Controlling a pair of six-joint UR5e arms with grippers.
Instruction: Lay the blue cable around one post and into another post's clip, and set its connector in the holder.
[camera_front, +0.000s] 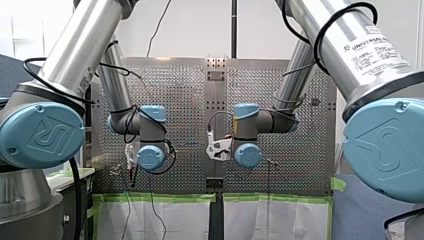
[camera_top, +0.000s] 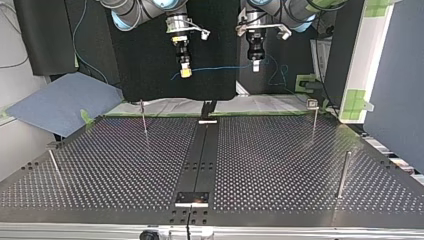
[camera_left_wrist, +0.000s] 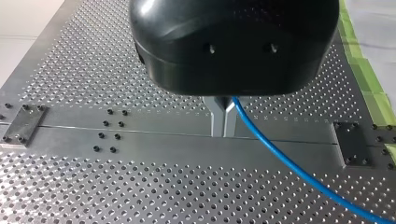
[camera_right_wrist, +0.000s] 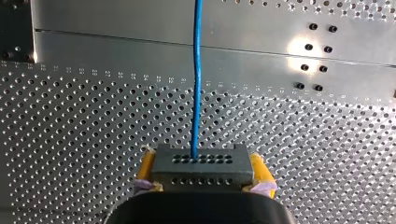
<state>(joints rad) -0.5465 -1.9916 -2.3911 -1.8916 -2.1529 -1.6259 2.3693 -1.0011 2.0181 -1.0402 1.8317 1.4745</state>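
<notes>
In the right wrist view my right gripper (camera_right_wrist: 203, 173) has its yellow pads shut on a dark grey connector (camera_right_wrist: 201, 161). The blue cable (camera_right_wrist: 197, 84) runs straight ahead out of the connector. My left gripper (camera_left_wrist: 223, 130) has its metal fingers shut on the blue cable (camera_left_wrist: 289, 163), which trails away beside them. In the top view both grippers hang high above the table's far edge, my right gripper (camera_top: 185, 71) at the left and my left gripper (camera_top: 256, 65) at the right. The cable (camera_top: 220, 67) spans between them and loops down past the left gripper.
Thin posts stand on the perforated table (camera_top: 280, 165): one far left (camera_top: 143, 116), one far right with a clip on top (camera_top: 313, 116), one near right (camera_top: 343, 172), one near left (camera_top: 53, 164). A flat black plate (camera_top: 208, 108) sits at the centre rail's far end.
</notes>
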